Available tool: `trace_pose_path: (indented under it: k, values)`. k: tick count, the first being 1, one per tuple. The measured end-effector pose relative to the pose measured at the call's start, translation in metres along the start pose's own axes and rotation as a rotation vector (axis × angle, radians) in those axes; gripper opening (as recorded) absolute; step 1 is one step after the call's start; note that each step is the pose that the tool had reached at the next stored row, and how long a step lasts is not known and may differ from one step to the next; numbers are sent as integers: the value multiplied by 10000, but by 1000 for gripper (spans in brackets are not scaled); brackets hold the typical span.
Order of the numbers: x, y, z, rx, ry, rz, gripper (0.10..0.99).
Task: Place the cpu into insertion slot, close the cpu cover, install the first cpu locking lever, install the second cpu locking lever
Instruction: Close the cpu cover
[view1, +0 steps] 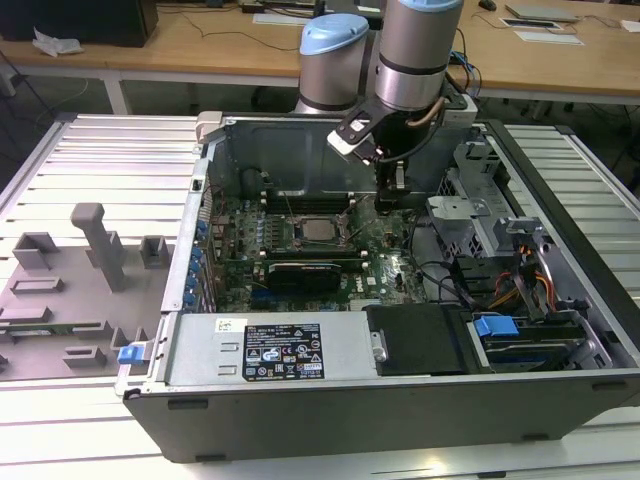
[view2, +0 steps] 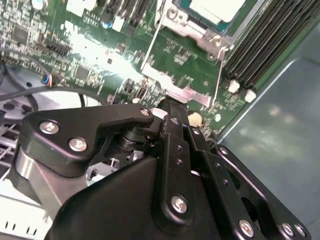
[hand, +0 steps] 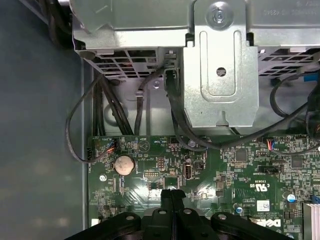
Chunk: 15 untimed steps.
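Observation:
The cpu (view1: 320, 232) lies flat in the insertion slot (view1: 298, 238) in the middle of the green motherboard; its pale top also shows in the second wrist view (view2: 216, 9). The silver cpu cover (view2: 192, 29) stands open and isn't down around the chip. Two thin wire levers (view2: 152, 45) (view2: 219, 75) run along the socket's sides. My gripper (view1: 392, 197) hangs over the board to the exterior view's right of the socket, apart from it. Its black fingers (hand: 171, 197) are pressed together with nothing between them, and show in both wrist views (view2: 170, 107).
A metal drive cage (hand: 220, 75) and black cables (hand: 80, 130) stand beyond the board's edge, beside a coin battery (hand: 124, 164). Memory slots (view2: 265, 45) flank the socket. The power supply (view1: 270, 350) fills the case's front. A grey fixture tray (view1: 80, 270) lies at the exterior view's left.

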<state>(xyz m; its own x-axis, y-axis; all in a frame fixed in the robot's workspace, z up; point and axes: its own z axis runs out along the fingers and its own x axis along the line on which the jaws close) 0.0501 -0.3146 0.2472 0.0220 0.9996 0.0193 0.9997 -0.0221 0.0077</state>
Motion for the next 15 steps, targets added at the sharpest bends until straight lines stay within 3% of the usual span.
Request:
trace_pose_path:
  k: [1, 2, 6, 15]
  values:
    - [0, 13, 0, 388, -10, 6, 106]
    - [0, 18, 2, 688, -16, 13, 106]
    - [0, 14, 2, 813, -19, 18, 106]
    - [-6, -273, -1, 649, -17, 11, 106]
